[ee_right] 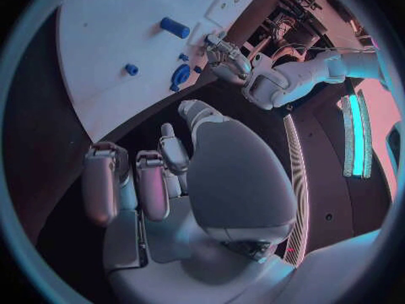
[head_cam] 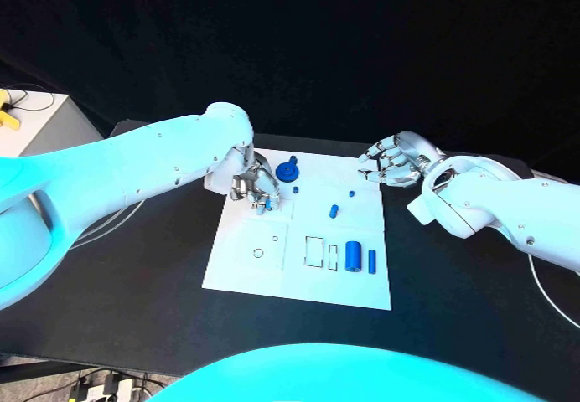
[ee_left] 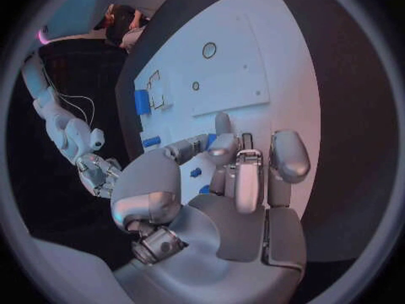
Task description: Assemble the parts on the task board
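Observation:
The white task board (head_cam: 248, 272) lies mid-table. My left hand (head_cam: 254, 189) hovers over its far left corner, beside a round blue knob (head_cam: 287, 172). In the left wrist view a small blue part (ee_left: 211, 140) sits pinched between the thumb and a finger of this hand (ee_left: 240, 182). A large blue cylinder (head_cam: 353, 255) and a thin blue one (head_cam: 372, 261) lie on the board's right side, next to rectangular slots (head_cam: 314, 249). Small blue pegs (head_cam: 334, 211) stand nearer the far edge. My right hand (head_cam: 393, 163) is off the far right corner, fingers curled in, holding nothing.
Black tabletop (head_cam: 459, 285) surrounds the board. A white cabinet (head_cam: 43, 121) stands at the far left. Two round holes (head_cam: 257, 252) mark the board's left near area. From the right wrist view the board (ee_right: 110, 20) and my left hand (ee_right: 223, 54) lie ahead.

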Controlling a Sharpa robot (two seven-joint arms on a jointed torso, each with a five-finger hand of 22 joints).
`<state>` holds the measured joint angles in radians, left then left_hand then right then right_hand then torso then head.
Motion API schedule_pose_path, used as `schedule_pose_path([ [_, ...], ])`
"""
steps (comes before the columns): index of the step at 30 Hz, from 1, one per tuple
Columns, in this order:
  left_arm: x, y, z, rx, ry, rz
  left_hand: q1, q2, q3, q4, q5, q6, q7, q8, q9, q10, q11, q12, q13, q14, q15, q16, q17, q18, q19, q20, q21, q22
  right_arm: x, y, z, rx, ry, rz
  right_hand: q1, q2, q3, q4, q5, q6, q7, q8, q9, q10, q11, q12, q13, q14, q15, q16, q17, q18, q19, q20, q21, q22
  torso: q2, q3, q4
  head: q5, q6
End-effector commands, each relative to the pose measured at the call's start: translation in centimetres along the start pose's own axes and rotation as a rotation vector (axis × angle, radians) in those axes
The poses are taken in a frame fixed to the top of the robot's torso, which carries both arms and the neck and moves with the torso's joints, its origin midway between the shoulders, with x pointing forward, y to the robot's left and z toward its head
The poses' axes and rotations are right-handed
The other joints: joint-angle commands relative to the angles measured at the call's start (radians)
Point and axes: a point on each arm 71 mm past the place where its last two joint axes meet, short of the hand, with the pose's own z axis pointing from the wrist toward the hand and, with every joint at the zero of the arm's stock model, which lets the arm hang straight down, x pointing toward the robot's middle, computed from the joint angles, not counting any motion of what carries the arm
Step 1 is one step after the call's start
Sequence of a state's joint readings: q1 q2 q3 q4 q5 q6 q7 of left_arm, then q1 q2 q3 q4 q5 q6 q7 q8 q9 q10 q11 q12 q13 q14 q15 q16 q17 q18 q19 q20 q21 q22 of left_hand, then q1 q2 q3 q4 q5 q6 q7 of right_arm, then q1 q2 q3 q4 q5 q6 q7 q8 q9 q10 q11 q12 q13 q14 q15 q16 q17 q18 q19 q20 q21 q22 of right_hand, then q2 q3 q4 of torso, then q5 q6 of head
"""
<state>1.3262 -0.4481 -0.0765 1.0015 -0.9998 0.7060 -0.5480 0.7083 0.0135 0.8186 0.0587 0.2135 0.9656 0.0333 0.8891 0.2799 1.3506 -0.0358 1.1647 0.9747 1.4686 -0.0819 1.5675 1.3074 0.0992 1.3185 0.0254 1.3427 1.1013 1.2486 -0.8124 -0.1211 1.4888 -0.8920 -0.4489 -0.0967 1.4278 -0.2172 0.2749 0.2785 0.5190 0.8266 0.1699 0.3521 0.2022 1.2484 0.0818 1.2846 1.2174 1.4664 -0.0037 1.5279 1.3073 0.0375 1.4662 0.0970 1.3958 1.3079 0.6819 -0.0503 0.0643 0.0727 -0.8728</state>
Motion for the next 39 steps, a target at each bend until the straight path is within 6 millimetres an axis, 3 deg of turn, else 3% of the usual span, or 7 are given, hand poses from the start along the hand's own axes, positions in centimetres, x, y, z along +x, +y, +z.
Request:
schedule_pose_path([
  [1,1.1,-0.2,1.2,-0.008,0.017,0.004,0.001,-0.024,-0.021,0.010,-0.003,0.002,-0.005,0.003,-0.002,0.002,-0.002,-0.007,0.002,0.101,-0.004,0.001,0.259,-0.004,0.003,0.001,-0.004,-0.001,0.2,0.1,0.0,-0.010,0.016,-0.010,-0.002,-0.010,0.006,0.001,0.002,-0.009,0.001,-0.003,-0.001,-0.007,0.002,0.004,0.000,0.079,0.009,-0.005,0.178,0.006,0.032,0.009,-0.006,0.133,0.000,-0.0003,0.0013,-0.001,0.000],
  [4,1.2,-0.2,1.1,-0.005,0.016,-0.003,0.004,-0.016,-0.026,0.017,0.000,0.002,-0.006,0.003,-0.004,0.002,-0.003,-0.007,0.003,0.101,-0.004,0.001,0.258,-0.004,0.003,0.001,-0.004,-0.002,0.2,0.1,0.0,-0.010,0.017,-0.010,-0.002,-0.010,0.008,0.001,0.004,-0.009,0.001,-0.003,-0.001,-0.007,0.002,0.004,0.000,0.079,0.009,-0.005,0.178,0.006,0.032,0.009,-0.005,0.134,0.000,-0.0003,0.0013,0.000,0.000],
  [6,1.2,-0.1,1.1,-0.001,0.015,-0.008,0.035,0.019,0.010,0.003,0.012,-0.004,-0.008,0.001,-0.008,0.001,-0.005,-0.009,0.004,0.100,-0.006,0.000,0.257,-0.004,0.003,0.000,-0.004,-0.001,0.2,0.1,0.0,-0.010,0.017,-0.010,-0.002,-0.010,0.008,0.001,0.004,-0.009,0.001,-0.003,-0.001,-0.007,0.002,0.004,0.000,0.079,0.009,-0.005,0.178,0.006,0.032,0.009,-0.005,0.134,0.000,-0.0004,0.0012,0.001,0.000],
  [7,1.2,-0.1,1.1,0.000,0.016,-0.010,0.039,0.022,0.024,-0.005,0.013,-0.004,-0.008,0.002,-0.009,0.001,-0.004,-0.010,0.004,0.100,-0.006,0.000,0.257,-0.004,0.003,0.000,-0.005,-0.002,0.2,0.1,0.0,-0.010,0.018,-0.010,-0.002,-0.010,0.008,0.001,0.004,-0.009,0.001,-0.003,-0.001,-0.007,0.002,0.004,0.000,0.079,0.009,-0.005,0.178,0.006,0.032,0.009,-0.005,0.134,0.000,-0.0005,0.0013,0.001,0.000],
  [14,1.2,-0.1,1.0,0.008,0.022,-0.016,0.053,0.028,0.101,-0.047,0.023,-0.006,-0.006,0.007,-0.015,0.000,-0.004,-0.013,0.006,0.100,-0.005,-0.001,0.255,-0.004,0.004,0.000,-0.005,-0.001,0.2,0.1,0.1,-0.010,0.020,-0.011,-0.002,-0.010,0.008,0.001,0.004,-0.009,0.001,-0.003,-0.001,-0.007,0.002,0.004,0.000,0.079,0.009,-0.005,0.178,0.006,0.032,0.009,-0.005,0.134,0.000,0.0000,0.0004,0.002,0.000],
  [25,1.3,0.2,0.9,0.013,0.025,-0.020,0.053,0.036,0.118,-0.047,0.023,-0.006,-0.005,0.007,-0.017,-0.002,-0.003,-0.017,0.003,0.099,-0.005,-0.003,0.252,-0.004,0.003,0.000,-0.006,-0.002,0.2,0.0,0.1,-0.009,0.021,-0.011,-0.002,-0.011,0.010,0.001,0.007,-0.009,0.001,-0.003,-0.001,-0.007,0.002,0.005,0.000,0.079,0.009,-0.005,0.178,0.006,0.032,0.009,-0.006,0.133,0.000,0.0003,0.0010,0.002,0.000],
  [39,1.0,0.2,-1.3,0.069,0.019,-0.024,0.054,0.028,0.126,-0.052,0.019,-0.011,-0.003,0.006,-0.019,-0.007,-0.001,-0.025,-0.005,0.097,-0.004,-0.006,0.246,0.000,-0.009,0.001,-0.016,-0.021,0.2,-0.2,0.0,-0.003,0.024,-0.012,-0.002,-0.011,0.010,0.001,0.007,-0.009,0.001,-0.003,-0.001,-0.007,0.002,0.005,0.000,0.079,0.009,-0.005,0.178,0.006,0.032,0.009,-0.006,0.133,-0.003,-0.0014,0.0013,0.005,0.000],
])
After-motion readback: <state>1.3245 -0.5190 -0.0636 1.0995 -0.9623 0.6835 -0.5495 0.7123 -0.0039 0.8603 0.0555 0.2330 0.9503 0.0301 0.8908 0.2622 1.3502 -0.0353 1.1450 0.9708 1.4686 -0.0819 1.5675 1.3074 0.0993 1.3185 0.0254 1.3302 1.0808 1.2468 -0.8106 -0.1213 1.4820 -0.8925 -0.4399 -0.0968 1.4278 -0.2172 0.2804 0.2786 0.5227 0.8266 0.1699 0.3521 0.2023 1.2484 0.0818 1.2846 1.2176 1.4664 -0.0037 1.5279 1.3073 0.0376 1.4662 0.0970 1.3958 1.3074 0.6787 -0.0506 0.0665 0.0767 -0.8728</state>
